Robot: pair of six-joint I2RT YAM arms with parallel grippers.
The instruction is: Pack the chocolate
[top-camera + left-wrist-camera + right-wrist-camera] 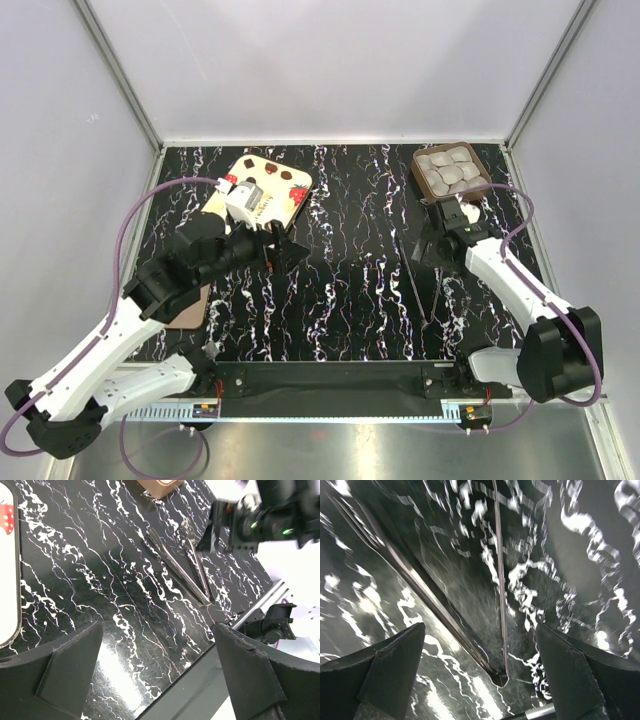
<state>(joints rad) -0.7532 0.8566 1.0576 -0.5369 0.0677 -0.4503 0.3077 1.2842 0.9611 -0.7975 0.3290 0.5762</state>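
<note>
Left gripper [290, 245]: jaws spread fully, nothing held, positioned over the black marbled table [340, 310] near the strawberry-printed tray [268, 190]. Metal tongs [418, 285] lie flat on the table, right of centre. Right gripper [432, 248]: jaws spread fully, empty, positioned over the tongs. The chocolate [452, 170], small dark brown pieces, sits on the strawberry-printed tray at the left; pale grey round cups sit in the brown tray [417, 172] at the far right corner, just beyond the right gripper.
</note>
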